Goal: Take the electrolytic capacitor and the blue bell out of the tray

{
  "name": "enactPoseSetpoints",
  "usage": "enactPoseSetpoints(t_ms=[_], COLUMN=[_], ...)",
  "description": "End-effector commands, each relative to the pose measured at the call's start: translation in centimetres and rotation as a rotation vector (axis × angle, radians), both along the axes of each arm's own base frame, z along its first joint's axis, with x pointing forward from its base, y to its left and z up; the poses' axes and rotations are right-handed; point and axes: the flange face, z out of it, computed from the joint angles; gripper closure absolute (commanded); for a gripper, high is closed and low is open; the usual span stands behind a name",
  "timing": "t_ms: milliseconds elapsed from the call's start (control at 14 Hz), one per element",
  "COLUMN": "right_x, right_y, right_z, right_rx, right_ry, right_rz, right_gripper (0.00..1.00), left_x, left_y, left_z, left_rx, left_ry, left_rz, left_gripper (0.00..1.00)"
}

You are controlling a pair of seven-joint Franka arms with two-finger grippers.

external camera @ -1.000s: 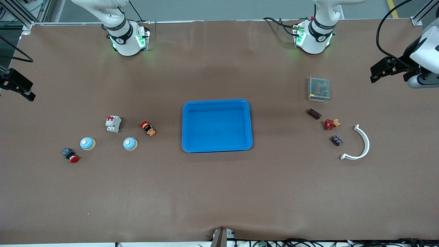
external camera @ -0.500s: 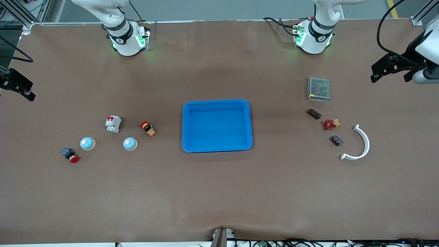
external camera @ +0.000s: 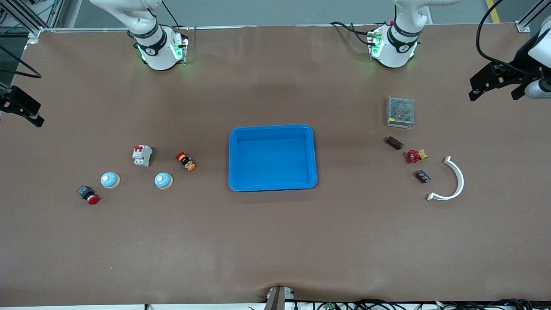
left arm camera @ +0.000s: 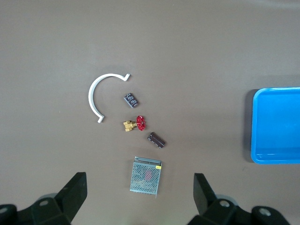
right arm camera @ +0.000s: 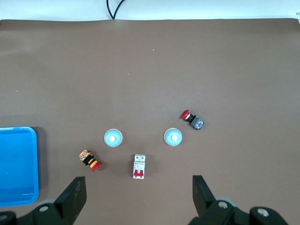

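The capacitor [external camera: 394, 142] [left arm camera: 156, 139] is a small dark brown cylinder lying on the table near the left arm's end, just nearer the front camera than a metal mesh box. Two light blue bells [external camera: 109, 180] [external camera: 163, 180] stand near the right arm's end, seen also as bells [right arm camera: 173, 137] [right arm camera: 113, 138] in the right wrist view. My left gripper [external camera: 494, 88] [left arm camera: 140, 197] hangs open and empty high over its end of the table. My right gripper [external camera: 21, 110] [right arm camera: 139, 197] hangs open and empty high over the other end.
A blue tray [external camera: 272, 129] sits empty mid-table. Around the capacitor lie a mesh box [external camera: 400, 111], a red valve [external camera: 414, 156], a black block [external camera: 422, 176] and a white arc [external camera: 452, 181]. By the bells lie a breaker [external camera: 142, 155], an orange-black button [external camera: 185, 161] and a red pushbutton [external camera: 88, 195].
My left gripper has drifted slightly toward the robots' side and the table's end. The right arm and all the objects have stayed put.
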Motion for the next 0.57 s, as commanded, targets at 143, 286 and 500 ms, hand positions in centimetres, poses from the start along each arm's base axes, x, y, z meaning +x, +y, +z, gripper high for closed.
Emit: enactPoseSetpoints(t_ms=[143, 286, 500], right_x=[-0.13, -0.12, -0.09], right_y=[-0.15, 0.02, 0.03], right_z=[0.68, 0.68, 0.71], right_rx=[0.010, 0.010, 0.012], right_ry=[-0.002, -0.002, -0.006], right_rz=[-0.016, -0.015, -0.015], right_gripper=[0.00, 0.00, 0.00], left_x=[-0.11, -0.10, -0.18], left_y=[0.06, 0.08, 0.09], left_z=[0.44, 0.25, 0.18], left_rx=[-0.005, -0.003, -0.002], left_ry=[-0.005, 0.002, 0.010], left_rz=[-0.019, -0.018, -0.018], left_gripper=[0.00, 0.00, 0.00])
